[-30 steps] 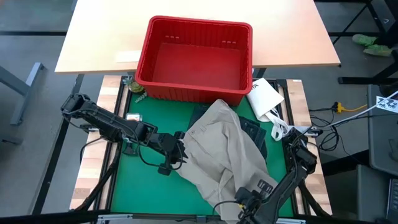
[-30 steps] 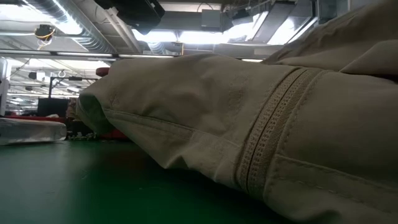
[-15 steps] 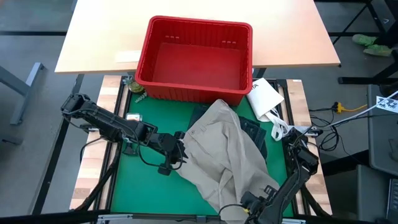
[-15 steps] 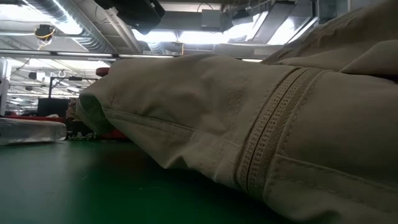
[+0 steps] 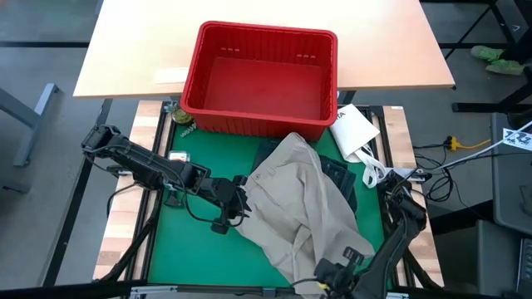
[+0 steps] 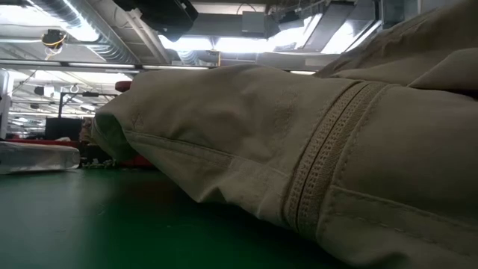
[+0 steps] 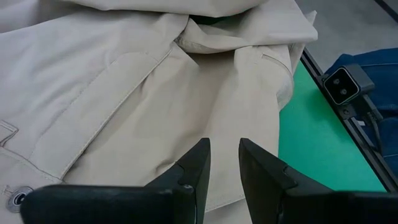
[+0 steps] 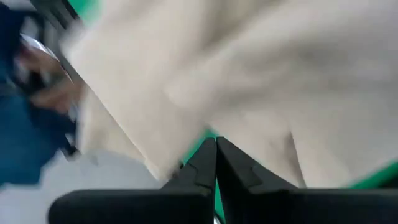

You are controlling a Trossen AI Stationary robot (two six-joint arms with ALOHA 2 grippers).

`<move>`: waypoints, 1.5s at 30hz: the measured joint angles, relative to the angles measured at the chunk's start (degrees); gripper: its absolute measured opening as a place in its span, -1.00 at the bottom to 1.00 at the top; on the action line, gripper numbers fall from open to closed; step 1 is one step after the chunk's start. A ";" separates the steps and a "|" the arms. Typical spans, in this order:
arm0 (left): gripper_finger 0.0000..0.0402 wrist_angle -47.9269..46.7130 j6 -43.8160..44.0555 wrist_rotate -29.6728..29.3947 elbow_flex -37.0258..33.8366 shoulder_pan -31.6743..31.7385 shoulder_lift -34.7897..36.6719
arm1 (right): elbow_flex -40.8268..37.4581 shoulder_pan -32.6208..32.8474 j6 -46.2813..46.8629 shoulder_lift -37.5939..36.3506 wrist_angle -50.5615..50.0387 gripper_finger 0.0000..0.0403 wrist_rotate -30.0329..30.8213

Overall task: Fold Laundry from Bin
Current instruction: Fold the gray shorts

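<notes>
The green mat (image 5: 170, 249) on the surface sits just in front of a pale wooden tabletop that carries the bin (image 5: 260, 79), a bright red plastic basket with ribbed, slotted sides and a rolled rim. The bin looks empty, so by my reading the unloading is done and the folding has barely begun.

The khakis (image 5: 303, 208) lie crumpled across the mat, near the bin's front wall. They are tan woven cotton, soft and creased, with stitched seams, a flat pocket outline and a metal snap showing in the left wrist view. They are bunched into ridges, not laid flat, so spreading and every fold remain. A dark garment (image 5: 341, 178) peeks out beneath them on the right side. A white packet (image 5: 356, 131) lies just beside the bin's right corner.

The left end effector (image 5: 235, 206) rests at the khakis' left edge, its fingers narrowly parted over the cloth. I cannot tell whether it grips any fabric. The right end effector (image 5: 337, 272) is at the near edge of the mat by the khakis' lower hem, fingers pressed together with nothing visibly between them.
</notes>
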State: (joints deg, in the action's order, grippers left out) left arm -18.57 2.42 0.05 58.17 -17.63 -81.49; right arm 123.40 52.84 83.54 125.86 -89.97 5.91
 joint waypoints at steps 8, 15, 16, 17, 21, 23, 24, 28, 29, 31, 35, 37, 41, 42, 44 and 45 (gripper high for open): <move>-0.60 0.02 0.00 0.00 0.00 -0.01 -0.02 | 3.54 0.00 -0.88 -0.11 0.13 -0.94 8.01; -0.60 0.01 0.00 0.00 0.00 -0.02 -0.02 | 2.58 -0.51 -1.45 -0.09 1.50 -0.88 0.30; -0.60 0.00 0.00 0.00 0.00 -0.02 -0.02 | 2.56 -0.84 -1.41 -0.09 1.14 -0.84 -0.93; -0.60 0.02 0.01 0.00 0.00 0.00 -0.02 | 2.56 -1.04 -1.40 -0.09 0.91 -0.79 -2.30; -0.60 0.00 0.00 0.00 0.00 0.00 -0.02 | 2.55 -2.43 -1.06 -0.09 -0.02 -0.51 -6.01; -0.60 0.00 0.00 0.00 0.00 0.00 -0.02 | 2.55 -3.15 -1.36 -0.09 0.03 -0.35 -6.05; -0.60 0.00 0.00 0.00 0.00 -0.01 -0.02 | 2.55 -3.50 -1.45 -0.10 -0.10 -0.27 -6.05; -0.60 0.00 0.02 0.02 0.00 -0.04 -0.02 | 2.55 -3.84 -2.99 0.30 -0.11 -0.02 -3.39; -0.60 0.00 0.02 0.00 0.00 -0.04 -0.02 | 2.55 -3.82 -4.14 0.60 -0.07 0.03 -3.02; -0.60 -0.01 0.02 0.01 0.00 -0.04 -0.02 | 2.55 -3.81 -6.81 1.40 -0.01 0.10 -3.56; -0.60 -0.02 0.01 0.01 0.00 -0.04 -0.02 | 2.51 -3.76 -11.08 3.03 0.08 0.18 -4.71; -0.60 -0.02 0.02 0.00 0.00 -0.02 -0.02 | 2.51 -3.69 -14.18 3.70 0.00 0.18 -5.55; -0.60 -0.07 0.04 0.01 0.00 -0.02 -0.02 | 2.51 -3.78 -19.79 4.96 -0.02 0.18 -4.51; -0.60 -0.13 0.17 0.09 0.00 -0.04 -0.02 | 2.51 -3.79 -20.20 5.18 -0.02 0.19 -3.59; -0.60 -1.10 0.44 1.21 0.00 -0.05 -0.02 | 2.49 -3.78 -20.46 5.48 -0.03 0.19 -0.94; -0.60 -2.14 0.46 1.86 0.00 -0.14 -0.02 | 2.49 -3.79 -20.56 5.68 0.00 0.19 -0.33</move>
State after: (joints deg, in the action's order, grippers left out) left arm -20.71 2.87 1.92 58.17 -17.77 -81.52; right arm 125.89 49.05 62.97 131.55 -89.97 5.58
